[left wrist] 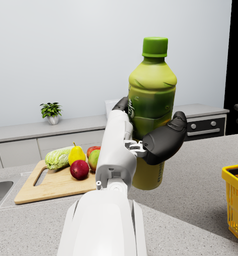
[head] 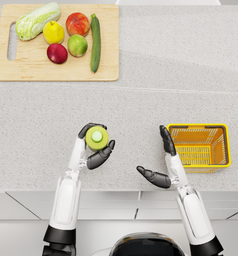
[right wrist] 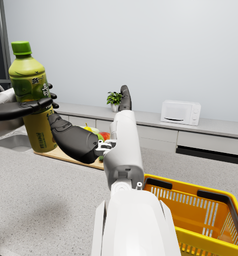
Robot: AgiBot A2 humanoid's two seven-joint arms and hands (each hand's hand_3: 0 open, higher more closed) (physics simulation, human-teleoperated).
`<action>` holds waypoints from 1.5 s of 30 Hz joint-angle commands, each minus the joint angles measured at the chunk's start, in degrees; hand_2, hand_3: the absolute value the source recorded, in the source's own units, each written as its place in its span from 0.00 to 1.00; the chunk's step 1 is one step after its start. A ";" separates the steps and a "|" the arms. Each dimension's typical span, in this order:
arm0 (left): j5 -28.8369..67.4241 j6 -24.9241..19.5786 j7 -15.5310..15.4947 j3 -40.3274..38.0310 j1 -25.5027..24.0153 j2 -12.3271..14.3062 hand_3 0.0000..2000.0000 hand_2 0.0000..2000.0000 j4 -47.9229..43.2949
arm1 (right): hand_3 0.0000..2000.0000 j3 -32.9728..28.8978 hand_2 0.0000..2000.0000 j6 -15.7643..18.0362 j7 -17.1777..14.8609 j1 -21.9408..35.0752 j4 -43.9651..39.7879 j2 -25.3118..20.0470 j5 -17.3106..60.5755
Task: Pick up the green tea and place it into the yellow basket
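Two hands are showing: your left hand (head: 93, 146) is gripping the green tea (head: 97, 138), holding it upright above the counter (head: 141, 100), while your right hand (head: 163, 160) is hanging between the bottle and the basket (head: 199, 146) with fingers spread, holding nothing. Bare counter is lying between bottle and basket, with only that right hand in the way. Farther back left, a board (head: 56, 70) is carrying fruit and vegetables, well apart.
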 commanded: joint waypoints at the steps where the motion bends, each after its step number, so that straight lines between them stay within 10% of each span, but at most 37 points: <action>1: 0.00 -0.54 0.17 6.98 1.96 1.70 1.00 1.00 -5.14 | 0.00 1.88 0.00 0.00 0.00 3.64 -1.29 -2.78 0.00; 14: 0.19 1.15 0.13 21.80 2.45 4.55 1.00 1.00 -6.32 | 0.00 4.81 0.00 4.20 0.20 7.47 -2.34 -6.61 10.79; 15: 0.25 2.07 0.06 22.66 2.26 3.90 1.00 1.00 -6.13 | 0.16 4.89 0.68 4.76 0.12 7.27 -1.64 -6.26 11.09; 16: 0.32 2.93 -0.07 23.13 2.06 3.11 1.00 1.00 -5.89 | 0.33 5.33 1.00 9.56 0.33 7.48 -1.73 -6.01 11.41; 19: 0.33 2.33 -0.25 22.90 2.89 2.49 1.00 1.00 -6.39 | 0.82 6.05 1.00 15.73 -0.10 7.32 -1.55 -4.55 11.80; 20: 0.31 2.18 -0.17 22.98 2.87 2.13 0.84 0.32 -7.17 | 0.98 6.12 1.00 16.73 -0.37 7.38 -1.46 -4.17 11.84; 21: 0.30 3.13 -0.08 22.68 2.66 1.58 0.67 0.00 -8.15 | 1.00 5.77 1.00 16.65 -0.44 7.57 -1.47 -4.00 11.83; 25: 0.22 4.00 0.13 12.16 1.75 0.20 0.02 0.00 -16.93 | 1.00 -1.00 1.00 18.29 0.09 10.48 -1.60 -5.22 11.70; 32: 0.00 3.80 0.14 -15.53 -1.43 0.66 0.00 0.00 -21.83 | 1.00 -19.55 1.00 17.36 0.53 14.72 -0.74 -5.86 11.60; 39: -0.05 3.86 0.14 -20.14 -1.52 0.86 0.00 0.00 -13.07 | 1.00 -27.66 1.00 17.77 0.46 14.45 -6.52 -4.97 11.54; 45: -0.06 3.87 0.14 -19.86 -1.28 0.83 0.00 0.00 -11.87 | 1.00 -26.90 1.00 16.82 -15.87 14.18 -13.55 -4.72 11.54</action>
